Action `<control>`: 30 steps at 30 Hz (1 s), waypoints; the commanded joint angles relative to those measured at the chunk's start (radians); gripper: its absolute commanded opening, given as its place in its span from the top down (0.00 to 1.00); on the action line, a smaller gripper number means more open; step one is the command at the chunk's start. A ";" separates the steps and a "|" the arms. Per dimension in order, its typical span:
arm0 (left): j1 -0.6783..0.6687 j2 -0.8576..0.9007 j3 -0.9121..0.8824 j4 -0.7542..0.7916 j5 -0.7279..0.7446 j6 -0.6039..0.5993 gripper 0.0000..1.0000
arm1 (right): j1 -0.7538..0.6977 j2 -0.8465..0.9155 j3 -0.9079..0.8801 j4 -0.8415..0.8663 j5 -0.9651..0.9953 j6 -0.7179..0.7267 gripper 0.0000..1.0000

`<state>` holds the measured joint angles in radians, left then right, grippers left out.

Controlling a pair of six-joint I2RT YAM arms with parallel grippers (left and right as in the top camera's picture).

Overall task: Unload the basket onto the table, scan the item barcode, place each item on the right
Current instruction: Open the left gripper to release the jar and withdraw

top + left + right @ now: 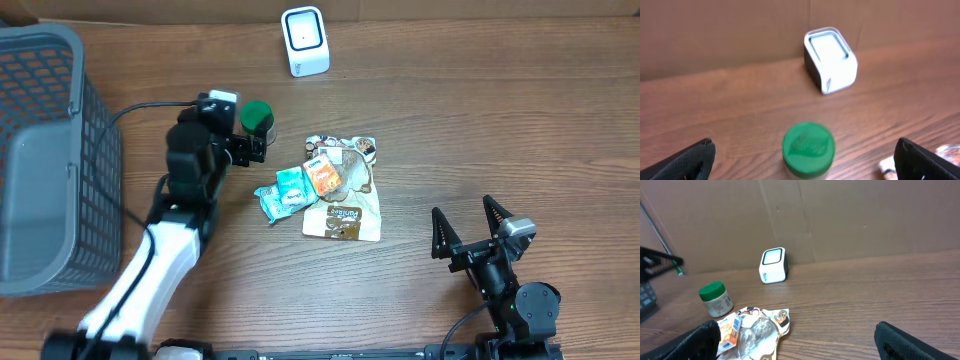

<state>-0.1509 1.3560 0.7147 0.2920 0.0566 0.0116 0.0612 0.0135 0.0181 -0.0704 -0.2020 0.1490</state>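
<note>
My left gripper (243,128) is open and moving, well above the green-lidded jar (257,116) toward the table's far edge — a close now would meet only air.

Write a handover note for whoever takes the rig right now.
Left gripper open, moving well above the green-lidded jar, not gripping it.
Right gripper open, empty, at the front right.
The white scanner stands at the back of the table; snack packets lie mid-table.
Done: nothing is held yet.
Left: grasp an item, present its barcode to the scanner.
</note>
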 commanded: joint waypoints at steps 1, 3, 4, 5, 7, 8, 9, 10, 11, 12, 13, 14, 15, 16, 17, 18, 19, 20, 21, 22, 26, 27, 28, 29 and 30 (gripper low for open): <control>-0.007 -0.158 0.002 -0.097 0.034 -0.136 0.00 | 0.004 -0.010 -0.010 0.006 0.010 -0.003 0.00; -0.007 -0.246 0.002 -0.170 0.048 -0.151 0.00 | 0.004 -0.010 -0.010 0.006 0.010 -0.003 0.00; -0.007 -0.283 0.002 -0.204 0.052 -0.151 0.00 | 0.004 -0.010 -0.010 0.006 0.010 -0.003 0.00; -0.007 -0.353 0.003 -0.275 0.058 -0.179 0.00 | 0.004 -0.010 -0.010 0.006 0.010 -0.003 0.00; -0.006 -0.435 0.004 -0.366 0.060 -0.256 0.00 | 0.004 -0.010 -0.010 0.006 0.010 -0.003 0.00; -0.006 -0.477 0.006 -0.415 0.060 -0.276 0.00 | 0.004 -0.010 -0.010 0.006 0.010 -0.003 0.00; -0.006 -0.514 0.009 -0.458 0.060 -0.282 0.00 | 0.004 -0.010 -0.010 0.006 0.010 -0.003 0.00; -0.006 -0.548 0.014 -0.497 0.060 -0.282 0.00 | 0.004 -0.010 -0.010 0.006 0.010 -0.003 0.00; -0.006 -0.574 0.021 -0.532 0.060 -0.282 0.00 | 0.004 -0.010 -0.010 0.006 0.010 -0.003 0.00; -0.006 -0.600 0.037 -0.581 0.059 -0.282 0.00 | 0.004 -0.010 -0.010 0.006 0.010 -0.003 0.00; -0.003 -0.612 0.061 -0.628 0.060 -0.282 0.00 | 0.004 -0.010 -0.010 0.006 0.010 -0.003 0.00; 0.001 -0.614 0.096 -0.690 0.060 -0.282 0.00 | 0.004 -0.010 -0.010 0.006 0.010 -0.003 0.00; 0.006 -0.609 0.140 -0.756 0.060 -0.282 0.00 | 0.004 -0.010 -0.010 0.006 0.010 -0.003 0.00; 0.011 -0.598 0.191 -0.819 0.061 -0.280 0.00 | 0.004 -0.010 -0.010 0.006 0.010 -0.003 0.00; 0.015 -0.587 0.241 -0.873 0.065 -0.275 0.00 | 0.004 -0.010 -0.010 0.006 0.010 -0.003 0.00; 0.016 -0.571 0.296 -0.926 0.068 -0.261 0.00 | 0.004 -0.010 -0.010 0.006 0.010 -0.003 0.00; 0.016 -0.554 0.356 -0.982 0.068 -0.246 0.00 | 0.004 -0.010 -0.010 0.006 0.010 -0.003 0.00; 0.016 -0.534 0.417 -1.042 0.067 -0.227 0.00 | 0.004 -0.010 -0.010 0.006 0.010 -0.003 0.00; 0.016 -0.514 0.472 -1.094 0.065 -0.216 0.00 | 0.004 -0.010 -0.010 0.006 0.010 -0.003 0.00; 0.018 -0.488 0.539 -1.162 0.058 -0.210 0.00 | 0.004 -0.010 -0.010 0.006 0.010 -0.003 0.00; 0.039 -0.358 0.802 -1.433 0.009 -0.208 0.00 | 0.004 -0.010 -0.010 0.006 0.010 -0.003 0.00; 0.047 -0.322 0.864 -1.498 -0.004 -0.195 0.00 | 0.004 -0.010 -0.010 0.006 0.010 -0.003 0.00; 0.054 -0.286 0.920 -1.558 -0.028 -0.182 0.00 | 0.004 -0.010 -0.010 0.006 0.010 -0.003 0.00; 0.062 -0.259 0.961 -1.604 -0.062 -0.174 0.00 | 0.004 -0.010 -0.010 0.006 0.010 -0.003 0.00; 0.079 -0.214 1.023 -1.673 -0.143 -0.175 0.00 | 0.004 -0.010 -0.010 0.006 0.010 -0.003 0.00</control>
<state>-0.1043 1.0424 1.6051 -1.2797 0.0631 -0.2058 0.0612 0.0120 0.0185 -0.0696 -0.2016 0.1497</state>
